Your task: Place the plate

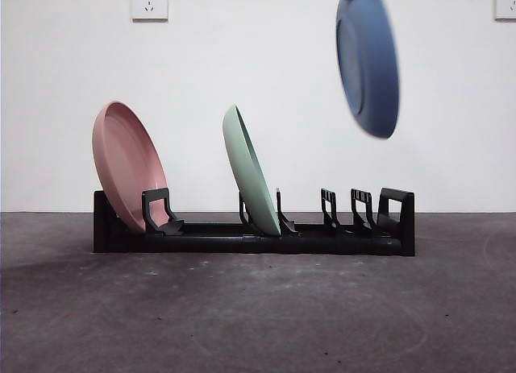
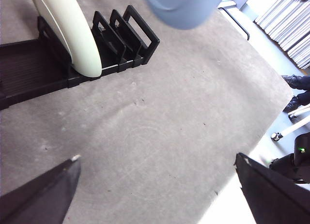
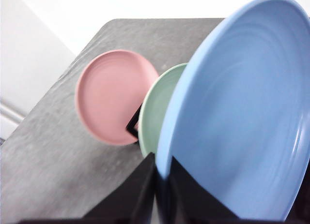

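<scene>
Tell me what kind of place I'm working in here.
Probably a lab test bench, not a kitchen: bare grey table, plain white wall with power sockets, and just a black dish rack.

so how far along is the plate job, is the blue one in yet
Not yet. The pink plate and green plate already stand in the black rack. The right tool is shut on the rim of the blue plate, held in the air above the rack's free slots. Lowering it into one remains. The left tool waits open.
</scene>
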`<state>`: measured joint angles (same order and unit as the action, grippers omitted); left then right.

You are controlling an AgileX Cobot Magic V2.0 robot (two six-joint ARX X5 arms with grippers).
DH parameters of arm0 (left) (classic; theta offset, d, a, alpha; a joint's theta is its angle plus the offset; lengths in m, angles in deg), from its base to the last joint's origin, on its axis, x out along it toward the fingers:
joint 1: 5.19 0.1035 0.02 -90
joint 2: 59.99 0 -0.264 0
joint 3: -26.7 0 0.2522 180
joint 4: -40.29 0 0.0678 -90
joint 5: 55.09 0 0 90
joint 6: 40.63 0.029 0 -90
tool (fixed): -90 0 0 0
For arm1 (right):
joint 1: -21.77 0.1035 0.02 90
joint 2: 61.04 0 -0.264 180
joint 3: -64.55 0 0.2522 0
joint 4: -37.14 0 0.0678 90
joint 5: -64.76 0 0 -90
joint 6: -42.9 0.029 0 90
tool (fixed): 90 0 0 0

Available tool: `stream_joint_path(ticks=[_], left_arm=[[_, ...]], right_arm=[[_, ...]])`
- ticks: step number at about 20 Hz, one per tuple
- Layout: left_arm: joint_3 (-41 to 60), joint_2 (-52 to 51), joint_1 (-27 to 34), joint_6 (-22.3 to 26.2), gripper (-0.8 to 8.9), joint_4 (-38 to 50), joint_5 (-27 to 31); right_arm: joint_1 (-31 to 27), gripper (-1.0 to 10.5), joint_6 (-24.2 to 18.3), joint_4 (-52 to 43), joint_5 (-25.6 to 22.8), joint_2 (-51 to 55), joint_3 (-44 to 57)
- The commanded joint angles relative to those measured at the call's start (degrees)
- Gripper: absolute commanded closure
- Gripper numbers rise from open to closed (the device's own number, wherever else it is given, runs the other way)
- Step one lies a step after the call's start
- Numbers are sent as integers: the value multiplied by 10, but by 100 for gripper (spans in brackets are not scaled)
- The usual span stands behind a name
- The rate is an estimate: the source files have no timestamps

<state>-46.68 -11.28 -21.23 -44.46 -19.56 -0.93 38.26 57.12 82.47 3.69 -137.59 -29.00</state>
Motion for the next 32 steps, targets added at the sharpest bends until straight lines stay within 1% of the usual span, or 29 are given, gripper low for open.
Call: stream_joint_path(ticks=[1,3,5,8,10,13,15,18,21,23,24,28,32], left_arm=[[-14,4,-5,4,314,4,-1],[-14,4,-5,4,314,3,-1],[-14,5,-5,4,314,2,-1],[-14,12,-5,4,314,2,-1],[-14,15,-5,2,314,2,-1],[-14,16,-5,1,314,2,-1],[-14,16,-5,-1,314,2,-1],[-14,16,-5,-3,314,2,-1],[-14,16,-5,-3,314,2,-1],[-14,16,-5,-3,314,2,-1],[-14,16,-5,-3,314,2,-1],[-14,16,-5,-5,314,-3,-2],[-14,16,-5,-5,314,-7,-1]], right_arm=[[7,932,-40,50,1,36,-13],[22,932,-83,116,-5,70,-13],[46,932,-111,185,-16,97,-12],[97,932,-119,260,-27,120,-4],[146,932,-118,277,-56,133,16],[236,932,-86,272,-137,141,64],[298,933,-50,251,-209,140,100],[397,933,6,206,-304,125,149],[477,933,32,186,-384,84,157],[521,933,34,176,-429,45,157],[537,933,34,175,-443,24,157],[580,933,33,167,-483,-66,157],[600,933,-3,136,-513,-140,157]])
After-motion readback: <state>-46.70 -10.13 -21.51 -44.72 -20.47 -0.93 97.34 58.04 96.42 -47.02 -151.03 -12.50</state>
